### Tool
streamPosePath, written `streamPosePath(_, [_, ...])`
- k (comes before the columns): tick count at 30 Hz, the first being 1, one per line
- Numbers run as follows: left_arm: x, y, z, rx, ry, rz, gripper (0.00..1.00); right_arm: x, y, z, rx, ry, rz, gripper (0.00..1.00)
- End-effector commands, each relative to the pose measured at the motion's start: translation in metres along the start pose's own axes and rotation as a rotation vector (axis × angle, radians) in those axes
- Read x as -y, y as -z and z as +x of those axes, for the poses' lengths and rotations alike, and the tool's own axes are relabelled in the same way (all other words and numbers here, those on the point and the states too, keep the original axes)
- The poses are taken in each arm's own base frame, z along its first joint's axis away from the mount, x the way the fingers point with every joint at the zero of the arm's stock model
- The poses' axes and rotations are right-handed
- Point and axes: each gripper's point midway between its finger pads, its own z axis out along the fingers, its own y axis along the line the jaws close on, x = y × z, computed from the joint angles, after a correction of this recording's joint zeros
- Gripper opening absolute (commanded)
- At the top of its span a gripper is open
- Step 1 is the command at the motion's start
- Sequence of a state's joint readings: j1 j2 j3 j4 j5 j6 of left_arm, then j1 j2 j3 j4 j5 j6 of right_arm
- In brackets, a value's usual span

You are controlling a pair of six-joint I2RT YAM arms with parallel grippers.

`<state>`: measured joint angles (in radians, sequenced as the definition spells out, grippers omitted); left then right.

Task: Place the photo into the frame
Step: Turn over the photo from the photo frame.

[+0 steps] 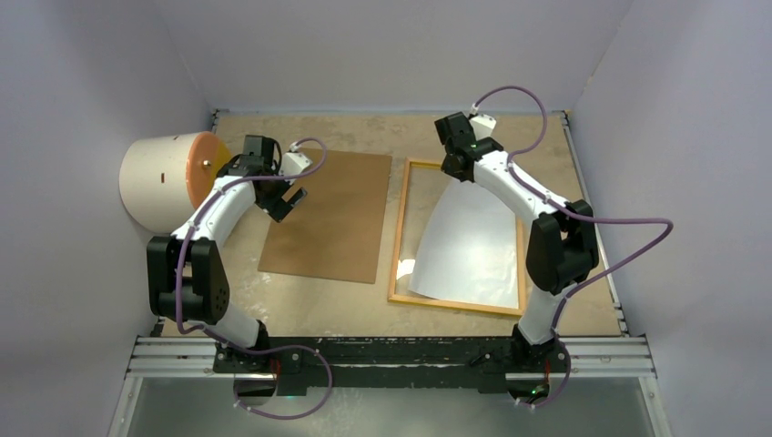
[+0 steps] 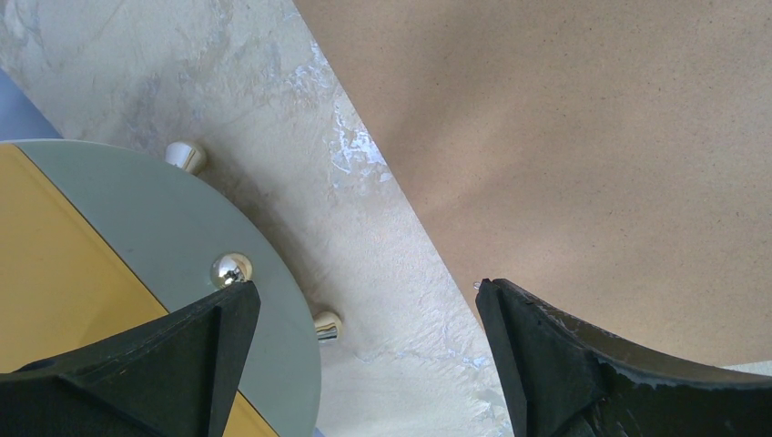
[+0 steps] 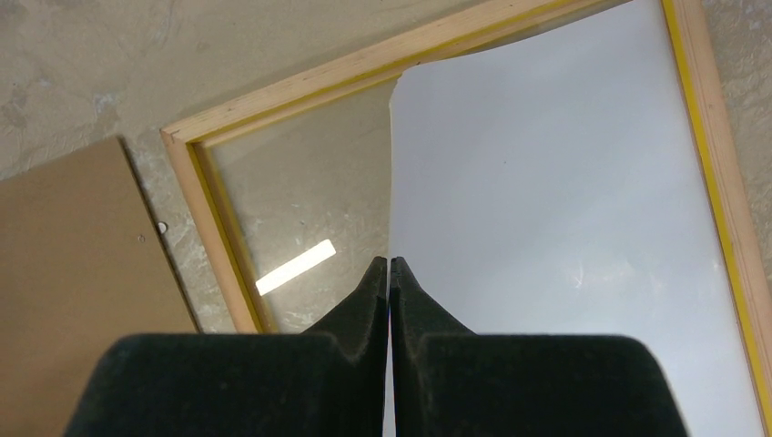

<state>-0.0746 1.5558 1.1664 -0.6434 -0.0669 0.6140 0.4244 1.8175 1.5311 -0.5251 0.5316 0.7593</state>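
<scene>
The frame (image 1: 398, 241) lies flat on the table at the right, light wood side up, its clear pane showing the tabletop. The photo (image 1: 469, 246) shows only a plain white side. Its near end rests inside the frame and its far end curves up to my right gripper (image 1: 461, 173). In the right wrist view the right gripper (image 3: 390, 262) is shut on the photo (image 3: 564, 228) at its edge, above the frame (image 3: 196, 200). My left gripper (image 1: 289, 202) hangs open over the left edge of the brown board, holding nothing; in its wrist view the left gripper (image 2: 364, 291) has bare table between its fingers.
A plain brown backing board (image 1: 332, 218) lies left of the frame, also seen as the board (image 2: 592, 137) and the board (image 3: 73, 255). A cream cylinder with an orange face (image 1: 159, 182) lies at the far left, close to the left gripper. Walls enclose the table.
</scene>
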Motion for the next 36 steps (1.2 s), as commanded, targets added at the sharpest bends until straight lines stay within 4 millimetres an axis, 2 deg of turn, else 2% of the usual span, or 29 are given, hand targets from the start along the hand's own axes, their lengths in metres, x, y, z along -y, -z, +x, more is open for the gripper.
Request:
streamPosePath(1, [-0.005, 0.001, -0.005, 0.022, -0.007, -0.016, 1.00, 0.000, -0.005, -0.003, 0.000, -0.024, 0.009, 0.04])
streamPosePath(3, [-0.006, 0.001, -0.005, 0.022, -0.009, -0.017, 1.00, -0.004, -0.008, 0.000, -0.018, -0.022, -0.006, 0.14])
streamPosePath(6, [-0.006, 0.002, -0.004, 0.021, -0.016, -0.018, 1.00, -0.011, -0.008, 0.002, -0.034, -0.039, -0.041, 0.33])
streamPosePath(9, [-0.005, 0.002, -0.004, 0.020, -0.021, -0.016, 1.00, -0.020, -0.004, -0.003, -0.020, -0.065, -0.104, 0.53])
streamPosePath(17, [-0.006, 0.002, -0.004, 0.023, -0.018, -0.020, 1.00, -0.036, 0.003, -0.006, -0.039, -0.085, -0.196, 0.97])
streamPosePath(21, [-0.009, 0.002, -0.005, 0.022, -0.013, -0.031, 1.00, -0.046, 0.006, -0.006, -0.055, -0.090, -0.260, 0.99])
streamPosePath(29, [-0.030, 0.001, -0.007, 0.009, 0.015, -0.105, 1.00, -0.063, 0.019, -0.012, -0.048, -0.131, -0.363, 0.99])
streamPosePath(33, [-0.052, -0.007, -0.009, -0.017, 0.065, -0.196, 1.00, -0.089, 0.033, 0.014, -0.117, -0.139, -0.457, 0.99])
streamPosePath(36, [-0.074, -0.017, -0.007, -0.052, 0.103, -0.290, 0.97, -0.111, 0.045, 0.045, -0.169, -0.126, -0.504, 0.99])
